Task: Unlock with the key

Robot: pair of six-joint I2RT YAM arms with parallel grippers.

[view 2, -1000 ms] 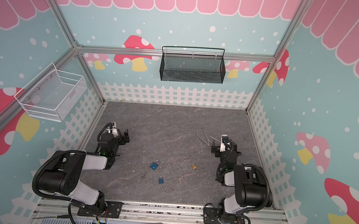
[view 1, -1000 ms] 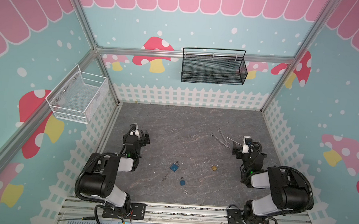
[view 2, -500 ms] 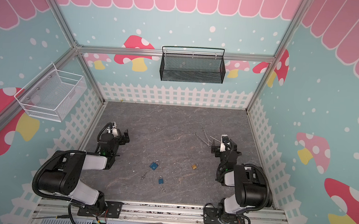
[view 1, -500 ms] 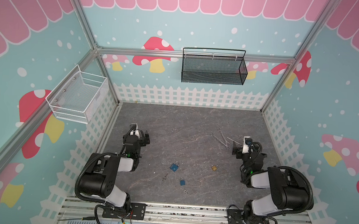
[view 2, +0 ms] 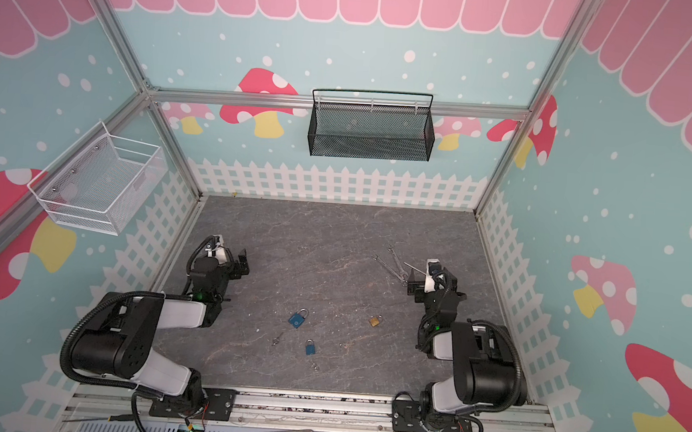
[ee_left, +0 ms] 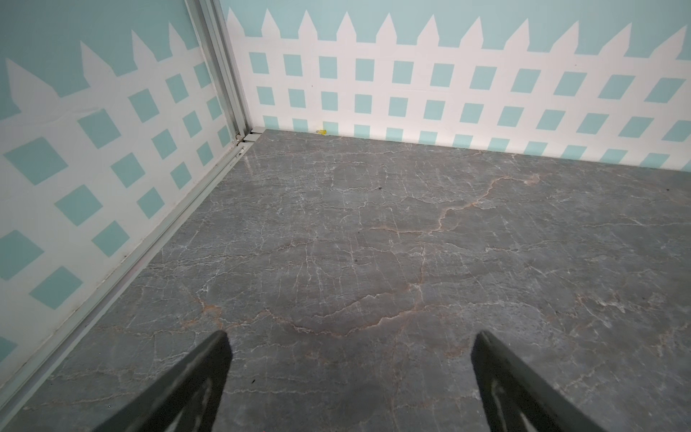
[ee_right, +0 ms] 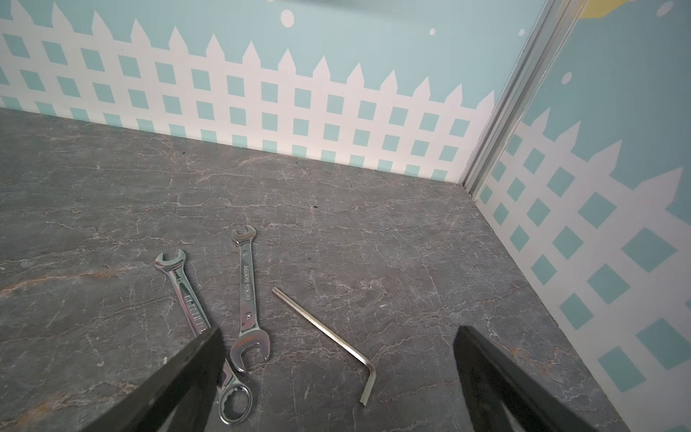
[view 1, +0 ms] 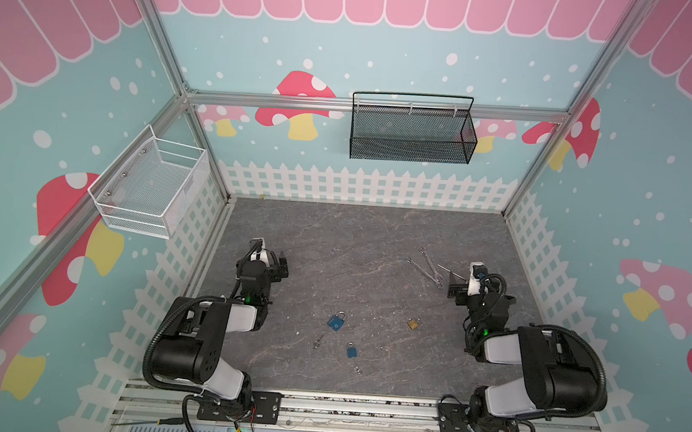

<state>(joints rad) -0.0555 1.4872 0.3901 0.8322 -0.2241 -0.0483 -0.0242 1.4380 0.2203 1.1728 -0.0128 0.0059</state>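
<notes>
left jaws and right jaws both gape wide, holding nothing, at opposite sides of the bench [view 1: 354,247]. a key [view 1: 318,341] lies near the bench's front, just beside a blue padlock [view 1: 337,321]; a smaller blue padlock [view 1: 352,350] and a brass padlock [view 1: 413,323] lie near.

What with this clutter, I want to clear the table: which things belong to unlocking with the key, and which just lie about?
For the job: larger blue padlock, smaller blue padlock, brass padlock, key, small silver piece (perhaps another key).

Lying about: combination wrench, open-ended wrench, hex key, black basket, white basket.
</notes>
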